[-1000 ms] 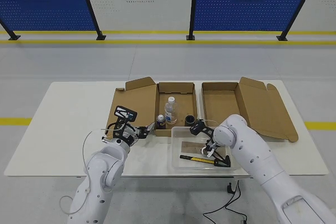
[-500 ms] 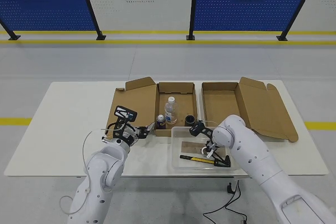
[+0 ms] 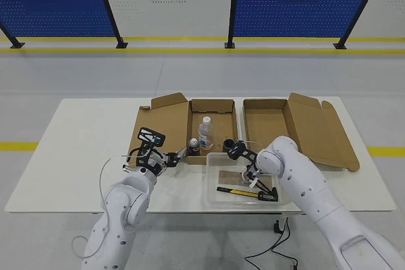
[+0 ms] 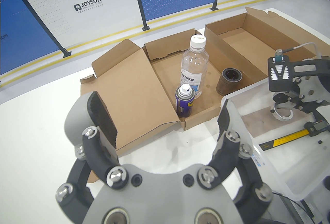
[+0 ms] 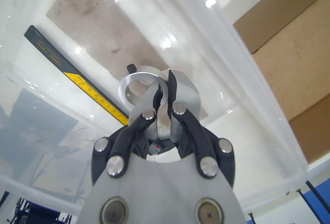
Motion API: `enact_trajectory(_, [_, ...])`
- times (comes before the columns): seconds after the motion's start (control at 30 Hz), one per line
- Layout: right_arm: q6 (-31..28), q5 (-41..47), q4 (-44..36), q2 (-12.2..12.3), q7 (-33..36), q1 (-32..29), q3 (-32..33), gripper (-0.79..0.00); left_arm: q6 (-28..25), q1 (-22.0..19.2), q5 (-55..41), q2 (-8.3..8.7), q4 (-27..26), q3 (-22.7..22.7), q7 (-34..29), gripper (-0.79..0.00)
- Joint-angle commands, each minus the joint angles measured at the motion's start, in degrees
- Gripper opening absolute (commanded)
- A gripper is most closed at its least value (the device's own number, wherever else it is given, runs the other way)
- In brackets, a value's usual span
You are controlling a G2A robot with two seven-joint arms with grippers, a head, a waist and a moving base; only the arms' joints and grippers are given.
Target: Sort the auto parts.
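The metal ring, probably rigid, light and slick, sits low inside the clear bin, its wall pinched by the right gripper with 1 of 2 fingers through the bore, while the left gripper hangs with fingers spread above the surface.

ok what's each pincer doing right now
left pincer: open, empty
right pincer: closed on the metal ring
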Motion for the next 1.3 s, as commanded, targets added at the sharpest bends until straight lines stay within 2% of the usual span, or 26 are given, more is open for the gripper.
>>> enact_trajectory(0.0, [-0.7,0.8,-1.7,0.4,0.9,-0.4,1.2,-0.785,0.0,0.0,0.0,0.00,0.0,0.0,0.0,0.000])
enact_trajectory(0.13, [-2.3,1.9,-5.3,1.5,1.4,-1.8,4.0,-0.785,0.0,0.0,0.0,0.00,0.0,0.0,0.0,0.000])
enact_trajectory(0.3, [-7.5,4.1,-11.6,3.3,3.3,-4.2,8.7,-0.785,0.0,0.0,0.0,0.00,0.0,0.0,0.0,0.000])
enact_trajectory(0.47, [-9.2,8.3,-16.0,4.7,4.4,-6.4,13.0,-0.785,0.0,0.0,0.0,0.00,0.0,0.0,0.0,0.000])
enact_trajectory(0.67, [-7.3,18.8,-19.1,6.5,6.3,-6.9,15.7,-0.785,0.0,0.0,0.0,0.00,0.0,0.0,0.0,0.000])
enact_trajectory(0.87, [-1.9,34.6,-19.5,8.9,11.7,-5.1,16.9,-0.785,0.0,0.0,0.0,0.00,0.0,0.0,0.0,0.000])
enact_trajectory(0.97, [0.0,39.4,-19.1,10.2,13.6,-4.1,16.8,-0.785,0.0,0.0,0.0,0.00,0.0,0.0,0.0,0.000])
enact_trajectory(1.07, [1.1,43.5,-18.5,11.3,14.7,-3.1,16.5,-0.785,0.0,0.0,0.0,0.00,0.0,0.0,0.0,0.000])
enact_trajectory(1.27, [0.3,45.3,-17.1,13.1,13.9,-1.3,15.3,-0.785,0.0,0.0,0.0,0.00,0.0,0.0,0.0,0.000])
